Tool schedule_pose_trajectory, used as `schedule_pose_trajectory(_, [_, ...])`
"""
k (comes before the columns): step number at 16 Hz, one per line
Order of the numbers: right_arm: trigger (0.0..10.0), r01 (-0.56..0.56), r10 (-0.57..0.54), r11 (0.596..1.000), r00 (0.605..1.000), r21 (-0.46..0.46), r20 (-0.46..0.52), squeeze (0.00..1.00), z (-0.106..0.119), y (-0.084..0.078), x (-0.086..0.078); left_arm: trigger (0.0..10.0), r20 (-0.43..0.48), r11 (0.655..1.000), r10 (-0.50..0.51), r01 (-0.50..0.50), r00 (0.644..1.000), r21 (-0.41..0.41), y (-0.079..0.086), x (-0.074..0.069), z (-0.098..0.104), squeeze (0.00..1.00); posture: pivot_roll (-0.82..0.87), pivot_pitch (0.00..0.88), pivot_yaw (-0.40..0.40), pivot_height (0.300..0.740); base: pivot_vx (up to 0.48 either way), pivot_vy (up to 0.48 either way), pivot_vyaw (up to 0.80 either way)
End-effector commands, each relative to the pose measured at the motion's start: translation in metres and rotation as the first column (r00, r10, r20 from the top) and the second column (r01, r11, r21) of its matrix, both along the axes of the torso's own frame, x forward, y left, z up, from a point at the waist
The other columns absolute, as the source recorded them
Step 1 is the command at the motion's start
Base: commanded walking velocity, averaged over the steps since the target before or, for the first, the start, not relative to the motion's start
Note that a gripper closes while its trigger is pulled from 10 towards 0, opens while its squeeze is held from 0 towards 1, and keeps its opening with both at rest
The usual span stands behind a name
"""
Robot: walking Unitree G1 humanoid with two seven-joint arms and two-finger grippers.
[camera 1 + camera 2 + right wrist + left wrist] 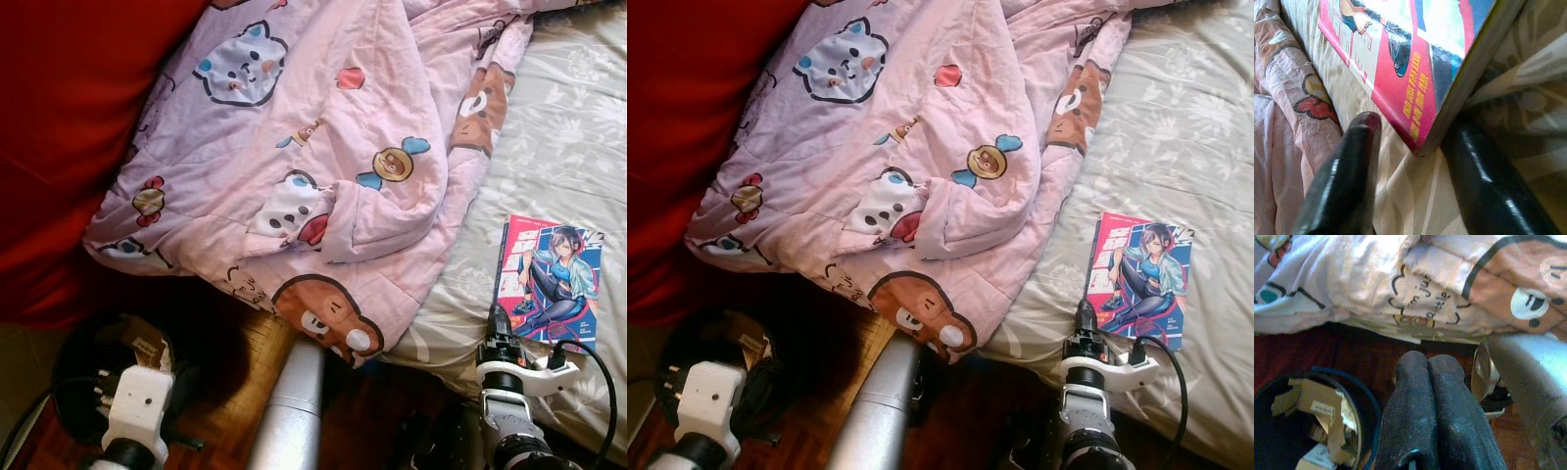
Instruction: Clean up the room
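Note:
A manga book with a pink cover lies flat on the grey flowered bedsheet. My right gripper is open at the book's near corner. One finger rests on the sheet beside the cover, and the other lies along the book's edge. From the head camera the right gripper just touches the book's lower left corner. My left gripper is shut on nothing, low over the wooden floor beside a black bin.
A crumpled pink cartoon blanket covers the bed's left half and hangs over its edge. The black bin holds cardboard scraps. A red surface rises at the left. A silver tube stands between the arms.

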State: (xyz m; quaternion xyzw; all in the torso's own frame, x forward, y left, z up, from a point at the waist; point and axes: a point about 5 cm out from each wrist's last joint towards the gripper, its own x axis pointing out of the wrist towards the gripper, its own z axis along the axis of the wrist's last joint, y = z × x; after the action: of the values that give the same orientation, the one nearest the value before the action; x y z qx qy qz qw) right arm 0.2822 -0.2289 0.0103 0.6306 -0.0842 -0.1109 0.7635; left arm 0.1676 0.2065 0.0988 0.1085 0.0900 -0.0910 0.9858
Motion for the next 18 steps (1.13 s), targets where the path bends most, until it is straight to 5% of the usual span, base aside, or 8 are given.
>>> schedule_pose_trajectory(1, [0.0,0.016,-0.016,1.0,1.0,-0.006,0.014,0.0,0.0,-0.005,-0.003,10.0,-0.073,0.999,0.029,-0.028,0.997,0.019,0.006,-0.008,-0.012,0.0,0.42,0.629,0.234,0.627,0.0,0.0,0.0])
schedule_pose_trajectory(9, [0.0,0.009,-0.014,0.998,0.997,-0.061,-0.074,0.0,-0.014,-0.003,-0.017,10.0,-0.064,0.999,0.029,-0.026,0.998,0.038,0.008,0.008,-0.025,0.0,0.34,0.562,0.18,0.627,0.0,0.0,0.0])
schedule_pose_trajectory(10, [0.0,-0.042,0.023,0.988,0.992,-0.148,-0.127,0.0,-0.022,0.001,-0.026,10.0,-0.062,0.999,0.034,-0.032,0.997,0.036,0.008,0.016,-0.031,0.0,0.32,0.532,0.159,0.627,0.0,0.0,0.0])
schedule_pose_trajectory(16, [0.0,-0.074,0.026,0.952,0.986,-0.298,-0.162,0.0,-0.029,-0.005,-0.052,10.0,-0.037,0.999,0.039,-0.039,0.999,0.013,-0.002,0.046,-0.045,0.0,0.22,0.442,0.099,0.627,0.0,0.0,0.0])
schedule_pose_trajectory(18, [0.0,-0.128,0.022,0.88,0.973,-0.457,-0.231,0.0,-0.025,-0.004,-0.052,10.0,-0.036,0.999,0.049,-0.049,0.998,0.009,-0.003,0.055,-0.053,0.0,0.18,0.393,0.072,0.627,0.0,0.0,0.0])
